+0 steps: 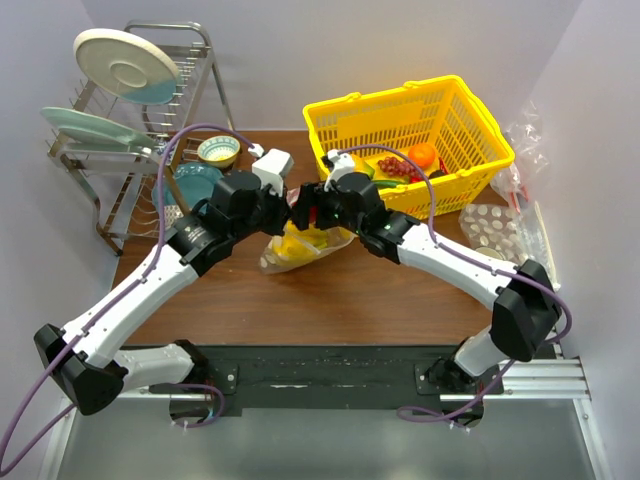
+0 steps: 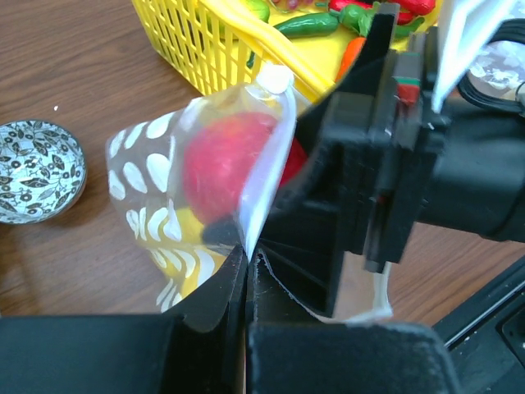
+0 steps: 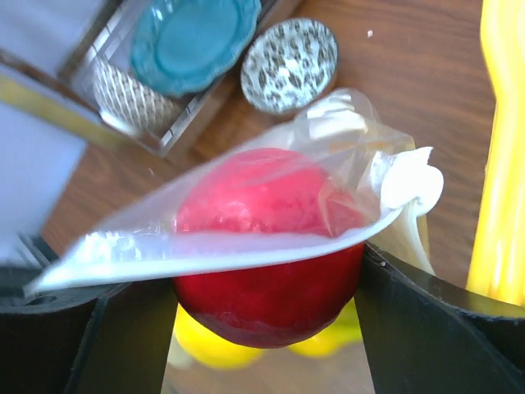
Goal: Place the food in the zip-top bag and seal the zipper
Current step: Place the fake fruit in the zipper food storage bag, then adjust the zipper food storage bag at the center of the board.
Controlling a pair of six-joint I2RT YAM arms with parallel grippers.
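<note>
The brown wooden table (image 1: 330, 300) bears the zip-top bag (image 1: 300, 250), whose bottom rests on the wood just below the fingers (image 2: 205, 320) of the left gripper (image 2: 246, 254). A small patterned bowl (image 2: 33, 172) sits left of those fingers. The yellow basket (image 2: 205, 49) stands just beyond them, and a dish rack (image 1: 120, 190) is farther left.

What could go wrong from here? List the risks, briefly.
1. The red fruit bulges right at the zipper, so the strip may not press shut over it.
2. The left gripper and right gripper crowd the mouth of the zip-top bag and could collide.
</note>
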